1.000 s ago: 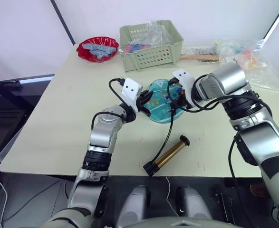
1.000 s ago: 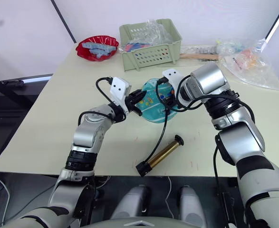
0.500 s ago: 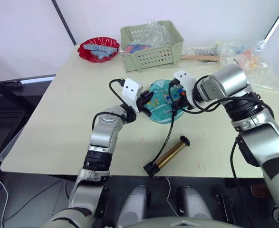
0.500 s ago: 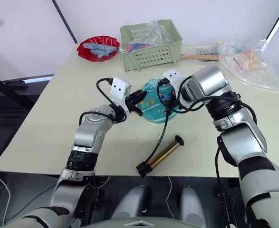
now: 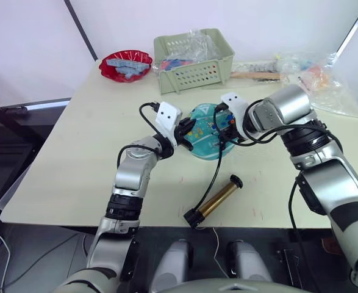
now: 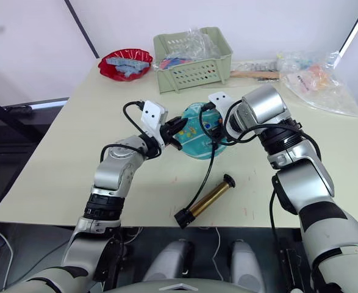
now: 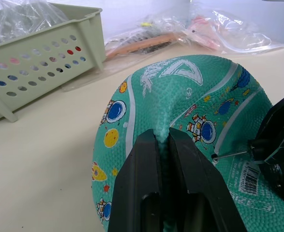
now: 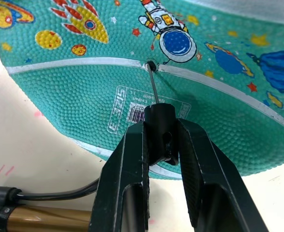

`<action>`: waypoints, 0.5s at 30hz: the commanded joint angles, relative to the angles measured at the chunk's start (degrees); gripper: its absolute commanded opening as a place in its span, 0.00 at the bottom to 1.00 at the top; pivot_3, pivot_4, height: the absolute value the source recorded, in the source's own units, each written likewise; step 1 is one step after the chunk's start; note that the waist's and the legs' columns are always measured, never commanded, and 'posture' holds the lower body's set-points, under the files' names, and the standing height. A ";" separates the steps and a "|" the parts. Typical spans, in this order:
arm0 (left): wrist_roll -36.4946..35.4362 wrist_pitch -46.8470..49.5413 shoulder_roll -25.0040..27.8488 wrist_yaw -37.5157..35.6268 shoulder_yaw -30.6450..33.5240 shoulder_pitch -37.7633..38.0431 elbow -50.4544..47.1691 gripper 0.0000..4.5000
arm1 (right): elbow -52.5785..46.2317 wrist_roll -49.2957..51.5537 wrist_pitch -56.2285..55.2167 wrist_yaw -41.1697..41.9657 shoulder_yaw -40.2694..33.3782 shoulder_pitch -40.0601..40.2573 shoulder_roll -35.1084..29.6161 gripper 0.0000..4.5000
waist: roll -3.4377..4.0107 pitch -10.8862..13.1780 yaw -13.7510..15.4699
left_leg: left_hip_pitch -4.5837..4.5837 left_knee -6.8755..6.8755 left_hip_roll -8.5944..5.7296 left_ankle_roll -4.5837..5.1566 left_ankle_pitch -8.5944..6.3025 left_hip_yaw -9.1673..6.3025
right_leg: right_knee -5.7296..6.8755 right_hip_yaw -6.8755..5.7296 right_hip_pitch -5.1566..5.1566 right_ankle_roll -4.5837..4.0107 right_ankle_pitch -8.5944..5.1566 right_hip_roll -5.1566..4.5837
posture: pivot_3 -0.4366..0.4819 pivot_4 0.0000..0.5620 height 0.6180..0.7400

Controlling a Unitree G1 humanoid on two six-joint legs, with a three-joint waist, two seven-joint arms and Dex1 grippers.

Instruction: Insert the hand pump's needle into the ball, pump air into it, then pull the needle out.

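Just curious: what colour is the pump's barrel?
Gold-bronze metallic pump barrel, best in the left eye view.

The cream table [image 5: 75, 140] bears the ball [image 5: 206, 125], hand pump [image 5: 214, 199], basket [image 5: 194, 58], red bowl [image 5: 125, 63] and bags [image 5: 316, 82].

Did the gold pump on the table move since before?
No. The hand pump lies in the same spot near the table's front edge, below the ball.

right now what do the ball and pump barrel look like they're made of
The ball looks like soft rubber: pebbled teal skin that creases where the left gripper pinches it. The hand pump barrel looks like metal, with a smooth gold-bronze sheen, though coated plastic is possible.
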 commanded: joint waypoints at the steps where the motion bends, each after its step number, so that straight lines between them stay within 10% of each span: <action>1: -0.27 2.06 -0.58 -1.12 -2.97 1.59 1.24 0.01 | 3.10 -1.82 0.55 -2.44 -1.13 -0.09 1.56 0.07 | 0.01 -0.06 -0.07 | 0.01 -0.01 0.00 0.00 0.00 0.00 | 0.00 0.00 0.00 0.00 0.00 0.00 | 0.48 0.27 1.00; 15: -2.39 3.14 -1.38 -2.93 -3.71 2.83 0.15 0.01 | 7.91 -1.48 2.79 -4.05 -6.30 -4.19 6.64 0.07 | 0.03 -0.16 -0.80 | 0.04 -0.05 0.00 0.00 0.00 -0.02 | 0.00 0.00 0.01 -0.01 0.00 0.01 | 0.48 0.27 1.00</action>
